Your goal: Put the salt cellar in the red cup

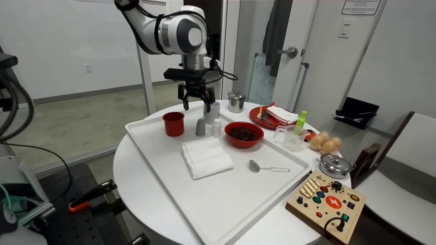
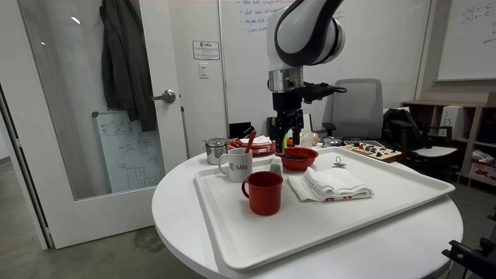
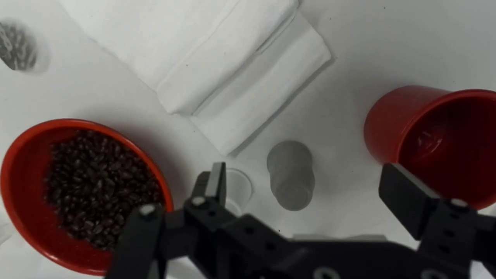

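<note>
Wrist view: pincer spread wide above the grey salt cellar, red cup to its right, white shaker just left; best drop straight, centred, clear of that shaker, then squeeze evenly and lift upright.

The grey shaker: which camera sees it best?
The wrist view. There the grey shaker looks biggest, and nothing covers it. In an exterior view the grey shaker stands whole but small; in an exterior view the red cup hides the grey shaker's bottom.
</note>
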### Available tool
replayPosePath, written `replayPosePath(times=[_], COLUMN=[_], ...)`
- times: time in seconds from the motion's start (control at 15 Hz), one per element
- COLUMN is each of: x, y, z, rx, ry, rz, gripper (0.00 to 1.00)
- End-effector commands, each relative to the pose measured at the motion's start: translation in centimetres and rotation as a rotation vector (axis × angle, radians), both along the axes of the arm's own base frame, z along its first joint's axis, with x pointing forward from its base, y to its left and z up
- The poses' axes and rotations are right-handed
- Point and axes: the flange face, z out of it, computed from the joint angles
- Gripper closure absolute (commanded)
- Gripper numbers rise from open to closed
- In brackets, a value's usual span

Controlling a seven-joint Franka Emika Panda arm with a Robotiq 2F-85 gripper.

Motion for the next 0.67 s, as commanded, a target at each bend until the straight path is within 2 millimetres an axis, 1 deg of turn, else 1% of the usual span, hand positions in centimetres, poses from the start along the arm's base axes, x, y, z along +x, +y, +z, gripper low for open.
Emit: replayPosePath(times=[0.0, 0.2, 0.4, 0.6], x=[-0.1, -0.6, -0.4, -0.2], y=[0.4, 0.6, 0.8, 0.5], z=[-0.6, -0.8, -0.9, -2.0], rx=[-0.011, -0.039, -0.055, -0.064], ry=[0.014, -0.032, -0.083, -0.083], rz=[0.02, 0.037, 0.048, 0.04], gripper=[0.0, 0.0, 0.0, 0.0])
